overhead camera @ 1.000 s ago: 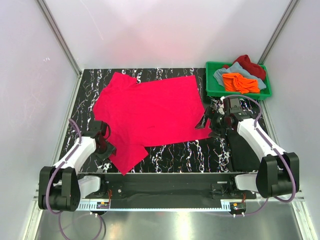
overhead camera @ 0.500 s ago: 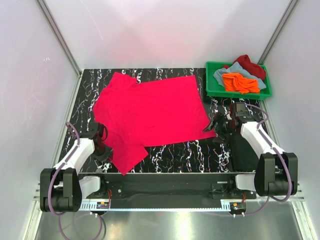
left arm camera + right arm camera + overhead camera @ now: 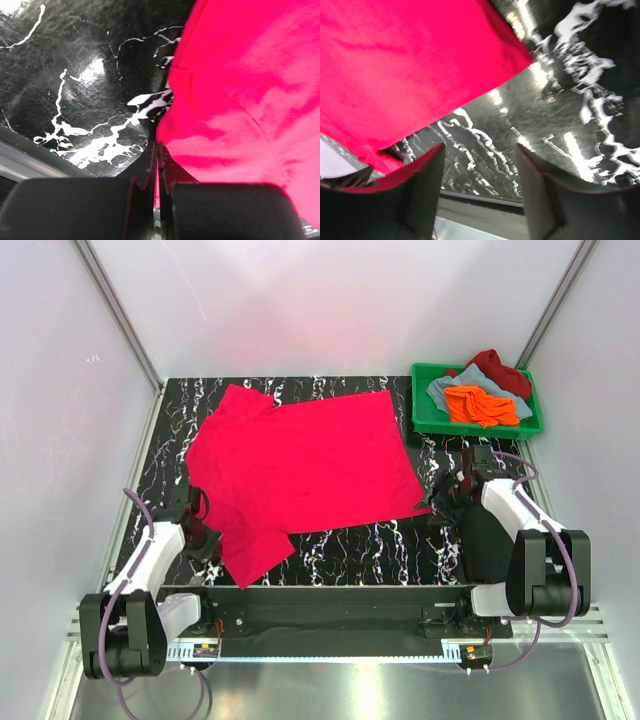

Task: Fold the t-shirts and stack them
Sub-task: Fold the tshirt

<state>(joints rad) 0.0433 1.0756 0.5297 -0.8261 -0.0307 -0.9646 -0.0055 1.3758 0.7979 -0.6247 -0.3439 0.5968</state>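
Note:
The bright pinkish-red t-shirt (image 3: 300, 465) lies spread flat on the black marbled table (image 3: 360, 545). My left gripper (image 3: 203, 530) sits at the shirt's near-left sleeve edge. In the left wrist view its jaws (image 3: 158, 146) are pressed together with a sliver of the red cloth (image 3: 240, 90) between them. My right gripper (image 3: 443, 502) hovers at the shirt's near-right corner. Its fingers (image 3: 480, 147) stand apart over bare table, and the red cloth (image 3: 395, 65) lies just beyond the left finger.
A green crate (image 3: 420, 425) at the back right holds an orange shirt (image 3: 480, 405), a grey-blue one (image 3: 450, 385) and a dark red one (image 3: 500, 368). White walls and metal posts enclose the table.
The left jaws have shut on the sleeve edge and that arm has shifted slightly left. The right gripper has moved toward the shirt's near-right corner while its jaws narrowed.

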